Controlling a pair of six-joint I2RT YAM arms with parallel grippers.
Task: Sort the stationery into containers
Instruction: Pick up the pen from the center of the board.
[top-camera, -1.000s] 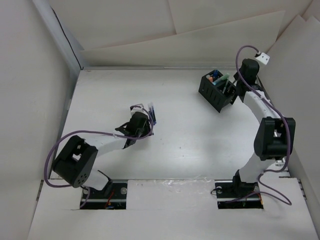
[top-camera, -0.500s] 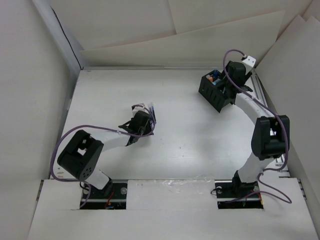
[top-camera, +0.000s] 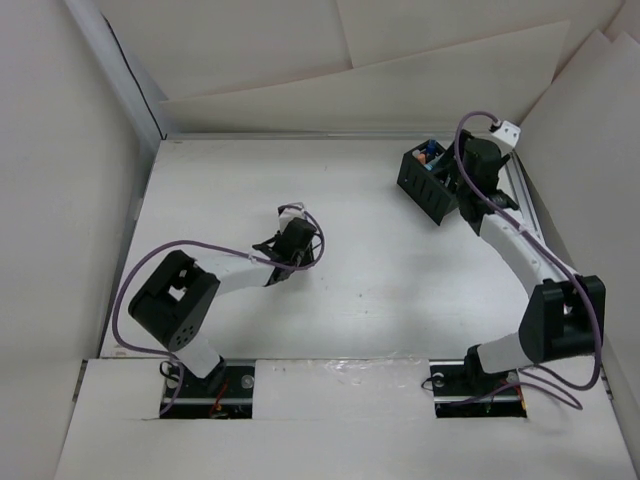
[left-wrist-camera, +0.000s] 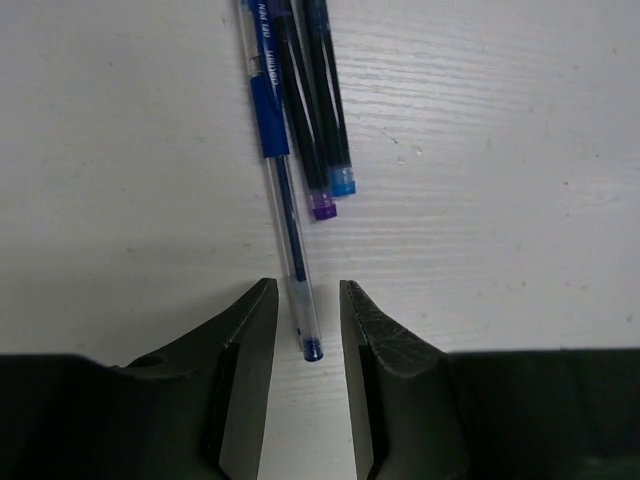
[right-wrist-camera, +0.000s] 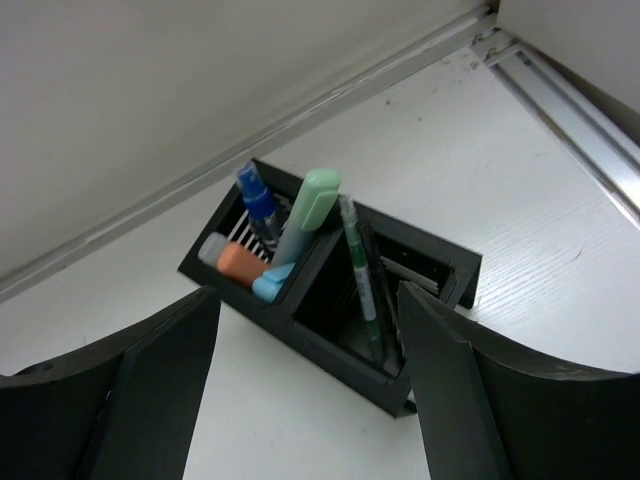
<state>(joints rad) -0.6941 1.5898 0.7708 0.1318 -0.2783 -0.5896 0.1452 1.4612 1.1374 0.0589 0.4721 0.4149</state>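
Note:
Three pens lie side by side on the white table in the left wrist view: a clear-barrelled blue pen (left-wrist-camera: 285, 200), a dark pen with a purple end (left-wrist-camera: 305, 130) and a dark pen with a blue end (left-wrist-camera: 328, 100). My left gripper (left-wrist-camera: 308, 320) (top-camera: 300, 240) is open. Its narrow jaws straddle the clear pen's near tip, with a small gap on each side. The black organizer (right-wrist-camera: 330, 350) (top-camera: 425, 185) holds a blue pen (right-wrist-camera: 258, 205), a green marker (right-wrist-camera: 310, 215) and an orange piece (right-wrist-camera: 240, 262) in one compartment, and a green pen (right-wrist-camera: 360, 270) in the other. My right gripper (right-wrist-camera: 308, 300) (top-camera: 465, 175) hangs wide open and empty above it.
A metal rail (right-wrist-camera: 570, 110) runs along the table's right edge, just beyond the organizer. White paper walls (top-camera: 350, 70) close off the back and both sides. The organizer stands in the far right corner, the pens left of the table's middle.
My right gripper has opened above the organizer and pulled back a little; the green pen now stands inside. My left gripper has slid right over the pens and its jaws have narrowed.

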